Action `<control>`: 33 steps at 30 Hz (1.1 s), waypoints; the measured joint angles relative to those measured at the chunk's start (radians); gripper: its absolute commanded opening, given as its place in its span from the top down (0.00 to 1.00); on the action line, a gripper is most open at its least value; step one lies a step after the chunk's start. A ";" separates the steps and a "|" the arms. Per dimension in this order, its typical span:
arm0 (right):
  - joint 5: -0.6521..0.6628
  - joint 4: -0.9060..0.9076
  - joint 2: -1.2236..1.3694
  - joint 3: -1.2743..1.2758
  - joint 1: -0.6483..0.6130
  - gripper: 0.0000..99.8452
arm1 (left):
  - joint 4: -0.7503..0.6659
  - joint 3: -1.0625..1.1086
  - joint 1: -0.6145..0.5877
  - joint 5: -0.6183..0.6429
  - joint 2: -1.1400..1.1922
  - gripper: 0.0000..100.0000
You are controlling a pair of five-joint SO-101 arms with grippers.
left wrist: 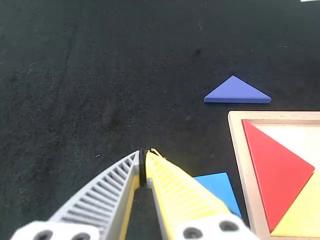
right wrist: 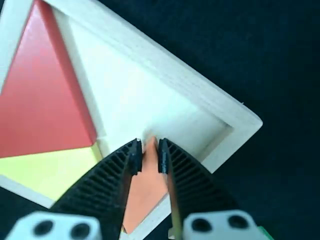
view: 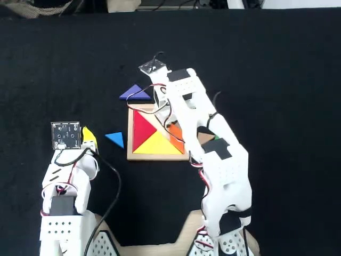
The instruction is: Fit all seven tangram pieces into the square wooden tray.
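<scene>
The left gripper [left wrist: 143, 156] has its ribbed fingers pressed together, empty, over the black felt-like counter [view: 256, 64]. Beside it lies a flat blue triangle [view: 115, 139], a purple triangle [view: 135, 94] farther back. The square wooden tray [view: 130, 133] holds a red triangle [view: 143, 129] and a yellow triangle [view: 157, 145]; inside it the right gripper [right wrist: 148, 150] pinches an orange piece [right wrist: 145, 200].

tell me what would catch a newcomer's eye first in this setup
The square wooden tray in the middle of the black cloth stands out, with a red triangle and a yellow triangle bright inside it. The right tool is over the tray, closed on an orange piece by a bare corner. A purple triangle and a blue triangle lie loose outside the tray, the blue one near the shut left tool.
</scene>
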 measured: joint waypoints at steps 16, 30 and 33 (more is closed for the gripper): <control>0.074 0.183 0.000 -0.296 -0.017 0.80 | 0.000 0.000 -0.043 0.058 0.000 0.97; 0.097 0.107 0.132 -0.273 0.038 0.99 | -0.054 0.011 -0.043 0.058 0.000 0.97; 0.097 0.104 0.166 -0.276 0.038 0.99 | -0.054 0.011 -0.043 0.058 0.000 0.97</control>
